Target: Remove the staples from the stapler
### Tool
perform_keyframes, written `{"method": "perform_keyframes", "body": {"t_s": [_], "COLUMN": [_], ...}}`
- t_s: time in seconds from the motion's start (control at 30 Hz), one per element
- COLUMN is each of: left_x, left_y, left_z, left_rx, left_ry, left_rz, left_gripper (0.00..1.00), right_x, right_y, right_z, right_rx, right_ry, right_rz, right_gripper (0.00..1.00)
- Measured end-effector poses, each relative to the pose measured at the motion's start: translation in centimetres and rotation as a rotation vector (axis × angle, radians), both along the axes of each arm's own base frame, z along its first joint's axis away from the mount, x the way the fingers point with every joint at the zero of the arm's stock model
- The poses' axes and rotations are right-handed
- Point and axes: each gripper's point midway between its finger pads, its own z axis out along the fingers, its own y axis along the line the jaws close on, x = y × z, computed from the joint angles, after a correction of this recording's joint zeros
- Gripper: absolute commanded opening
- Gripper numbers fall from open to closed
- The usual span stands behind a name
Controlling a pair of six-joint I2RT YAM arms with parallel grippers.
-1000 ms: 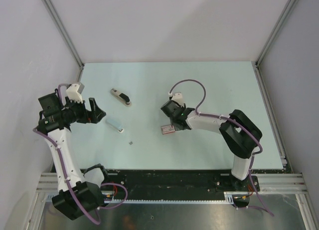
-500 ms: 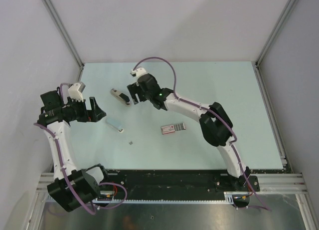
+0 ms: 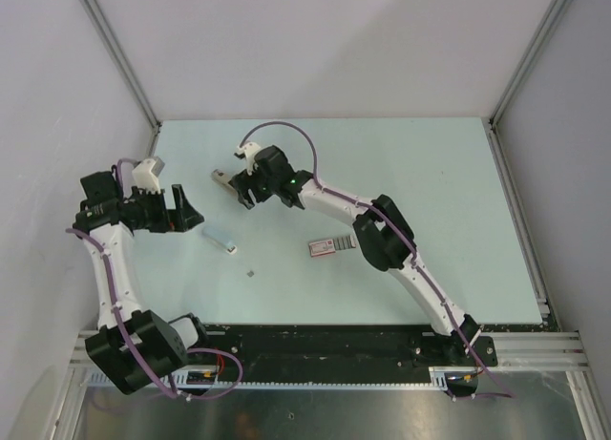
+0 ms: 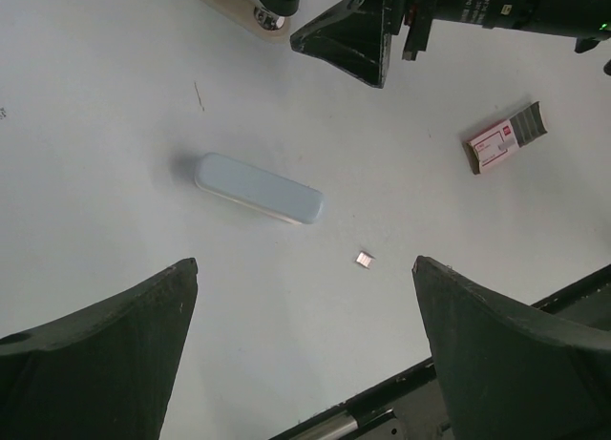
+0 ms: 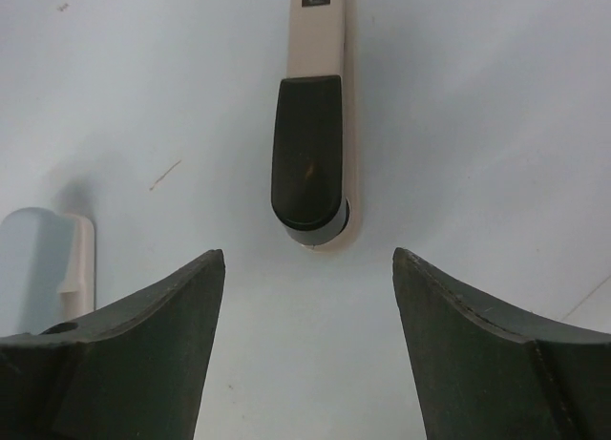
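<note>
— Pale tabletop [image 3: 430, 173] is carrying what?
— Mid-frame, the staple box is lying untouched. The right gripper [image 5: 305, 259] is hanging spread over the beige-and-black tool [image 5: 307, 154], upper left; the left gripper [image 4: 305, 268] is gaping too.
— Advice?
— Centring across its narrow sides, I'd judge, then descending straight.

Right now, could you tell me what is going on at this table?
The right gripper is open and poised over the black-capped end of a beige tool toward the far side of the table, not gripping it. The left gripper is open too, holding nothing, above a pale blue bar and a tiny metal scrap. The pink-red and grey staple box lies alone mid-table, untouched.
</note>
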Motion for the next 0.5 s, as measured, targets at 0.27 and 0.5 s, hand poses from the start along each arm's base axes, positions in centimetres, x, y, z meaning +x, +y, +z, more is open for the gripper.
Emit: {"method": "perform_keyframes", "body": {"t_s": [0.27,0.5], "left_x": [0.4,0.9], "left_y": [0.2,0.5], "left_z": [-1.1,-1.9], "left_rx": [-0.022,-0.035], "left_ry": [0.043,0.070], "left_rz": [0.000,0.000], "left_gripper": [1.00,1.00], "right_x": [0.6,0.9], "right_y": [0.6,1.5], "right_z": [-1.3,-0.8], "right_rx": [0.034,0.066], "right_ry": [0.013,-0.021], "right_rz": [0.002,0.001], "right_gripper": [0.69,0.61]}}
